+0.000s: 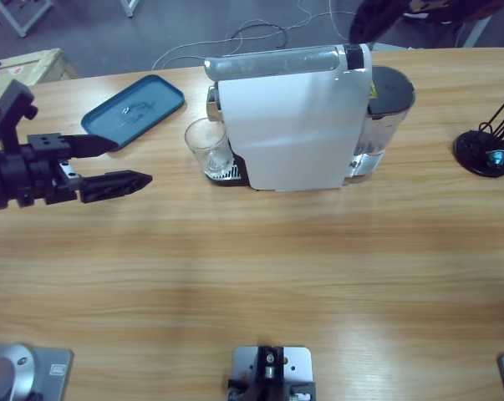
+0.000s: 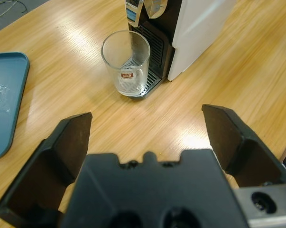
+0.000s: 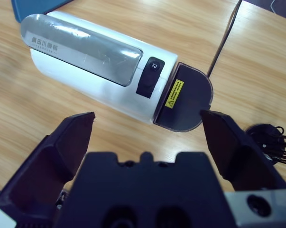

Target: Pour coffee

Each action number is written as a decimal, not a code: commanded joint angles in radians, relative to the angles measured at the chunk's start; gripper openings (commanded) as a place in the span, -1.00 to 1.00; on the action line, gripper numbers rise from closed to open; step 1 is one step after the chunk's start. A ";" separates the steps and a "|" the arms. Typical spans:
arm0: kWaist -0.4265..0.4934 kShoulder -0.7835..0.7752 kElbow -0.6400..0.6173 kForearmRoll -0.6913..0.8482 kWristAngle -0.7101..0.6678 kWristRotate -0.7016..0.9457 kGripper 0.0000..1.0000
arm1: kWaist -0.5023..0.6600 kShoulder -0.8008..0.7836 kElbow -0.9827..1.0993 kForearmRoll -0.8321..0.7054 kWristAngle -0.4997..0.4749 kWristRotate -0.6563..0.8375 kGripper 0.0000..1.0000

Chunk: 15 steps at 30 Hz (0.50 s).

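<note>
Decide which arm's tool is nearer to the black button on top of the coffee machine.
Right. The right tool hovers above the black button, jaws open. The left tool sits out beyond the glass, away from the coffee machine.

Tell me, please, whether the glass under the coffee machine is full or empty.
Empty: the glass shows its bare bottom and the drip grille through clear walls.

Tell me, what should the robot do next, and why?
Probably lower the right end effector onto the black button atop the coffee machine. It hovers open right above it, and the glass already sits under the spout, looking empty.
</note>
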<state>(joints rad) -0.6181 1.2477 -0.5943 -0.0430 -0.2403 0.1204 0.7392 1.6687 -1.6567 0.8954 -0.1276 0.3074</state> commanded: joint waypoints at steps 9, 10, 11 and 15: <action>-0.008 -0.020 0.045 -0.012 -0.015 0.006 0.99 | 0.012 -0.029 0.112 -0.043 0.037 0.049 1.00; -0.009 -0.020 0.046 -0.012 -0.018 0.006 0.99 | 0.012 -0.032 0.114 -0.043 0.037 0.049 1.00; -0.010 -0.020 0.047 -0.012 -0.020 0.006 0.99 | 0.012 -0.034 0.114 -0.043 0.037 0.049 1.00; -0.013 -0.011 0.049 -0.012 -0.029 0.008 0.99 | 0.012 -0.046 0.129 -0.060 0.047 0.049 1.00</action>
<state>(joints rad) -0.6183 1.2449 -0.5831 -0.0445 -0.2491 0.1204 0.7392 1.6511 -1.5749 0.8591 -0.1019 0.3450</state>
